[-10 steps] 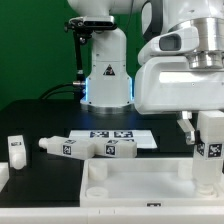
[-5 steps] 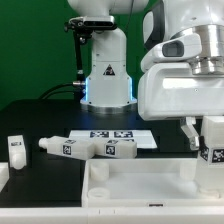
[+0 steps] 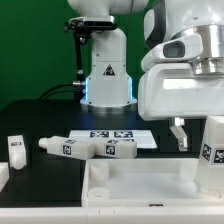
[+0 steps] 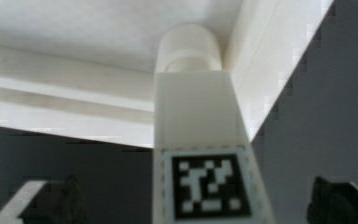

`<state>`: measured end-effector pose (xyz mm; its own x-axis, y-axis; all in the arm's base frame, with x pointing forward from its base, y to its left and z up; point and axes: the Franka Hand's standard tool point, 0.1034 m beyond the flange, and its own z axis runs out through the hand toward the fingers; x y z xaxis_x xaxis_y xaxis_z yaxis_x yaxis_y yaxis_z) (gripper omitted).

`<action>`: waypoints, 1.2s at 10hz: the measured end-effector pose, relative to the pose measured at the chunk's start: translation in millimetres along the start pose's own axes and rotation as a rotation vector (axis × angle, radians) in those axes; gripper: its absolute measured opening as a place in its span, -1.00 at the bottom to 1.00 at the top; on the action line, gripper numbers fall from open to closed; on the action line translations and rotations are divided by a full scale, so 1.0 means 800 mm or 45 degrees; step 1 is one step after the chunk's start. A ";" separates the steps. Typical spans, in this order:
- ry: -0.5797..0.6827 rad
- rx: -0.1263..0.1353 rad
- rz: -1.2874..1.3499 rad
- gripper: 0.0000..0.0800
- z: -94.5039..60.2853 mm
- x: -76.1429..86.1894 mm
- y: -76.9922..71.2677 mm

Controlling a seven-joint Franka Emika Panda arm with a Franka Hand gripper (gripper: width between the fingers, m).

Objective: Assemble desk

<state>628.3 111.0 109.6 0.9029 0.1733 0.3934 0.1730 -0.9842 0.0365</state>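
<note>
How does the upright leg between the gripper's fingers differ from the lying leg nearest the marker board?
The upright leg stands on the tabletop panel; the lying leg rests sideways on the table. The upright leg sits between open fingers; the lying leg is untouched. Both are white, tagged.

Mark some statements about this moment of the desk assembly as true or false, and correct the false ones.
1. The end effector is open, with its fingers clear of the upright leg. True.
2. Every leg already stands on the tabletop panel. False: only the upright leg stands there. Two lying legs rest on the black table.
3. The marker board lies on the black table behind the lying legs. True.
4. The upright leg carries no tag. False: the wrist view shows a black-and-white square tag on it.
</note>
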 end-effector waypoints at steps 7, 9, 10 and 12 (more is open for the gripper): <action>-0.480 0.011 0.116 0.62 -0.009 0.024 -0.005; -0.481 0.003 0.171 0.35 -0.009 0.023 -0.005; -0.482 -0.018 0.288 -0.11 -0.009 0.023 -0.006; -0.481 -0.046 0.431 -0.29 -0.009 0.023 -0.005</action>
<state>641.6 117.5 123.4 0.9864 -0.1615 0.0292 -0.1615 -0.9869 -0.0013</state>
